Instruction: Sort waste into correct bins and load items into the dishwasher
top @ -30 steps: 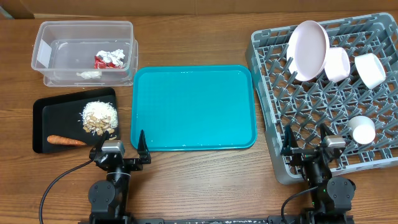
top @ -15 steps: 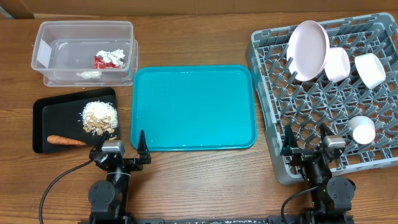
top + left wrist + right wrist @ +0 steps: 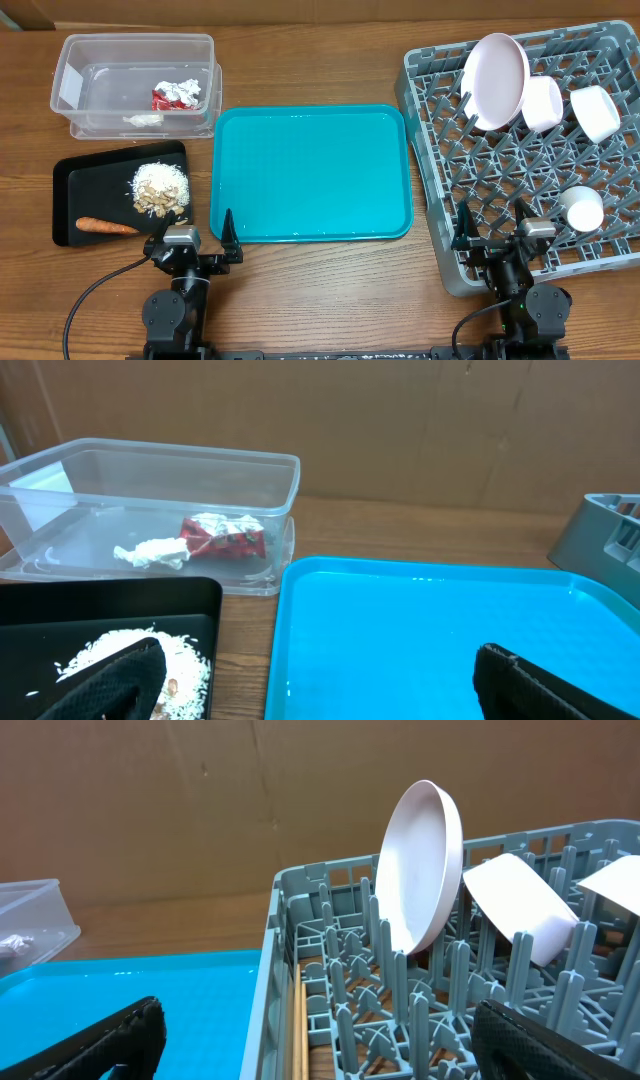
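The clear tub [image 3: 70, 60] [image 3: 270, 470] at the back left holds the red wrapper [image 3: 164, 98] [image 3: 225, 538], silver foil [image 3: 187, 91] and white tissue [image 3: 142, 120] [image 3: 150, 553]. On the black tray [image 3: 70, 180] [image 3: 60, 605] lie crumbly food scraps [image 3: 158, 188] [image 3: 185, 660] and a carrot [image 3: 104, 226]. The grey dish rack [image 3: 440, 250] [image 3: 290, 910] carries a white plate [image 3: 495, 80] [image 3: 420, 865], two bowls [image 3: 543, 103] [image 3: 597, 112], a cup [image 3: 582, 208] and chopsticks [image 3: 298, 1025] along its left wall. My left gripper [image 3: 197, 232] [image 3: 320, 700] is open at the front left. My right gripper [image 3: 492, 227] [image 3: 320, 1055] is open over the rack's front left corner.
A large teal tray [image 3: 310, 175] [image 3: 430, 630] lies empty in the middle, between the bins and the rack. Bare wooden tabletop runs along the front edge and behind the tray. A cardboard wall stands at the back.
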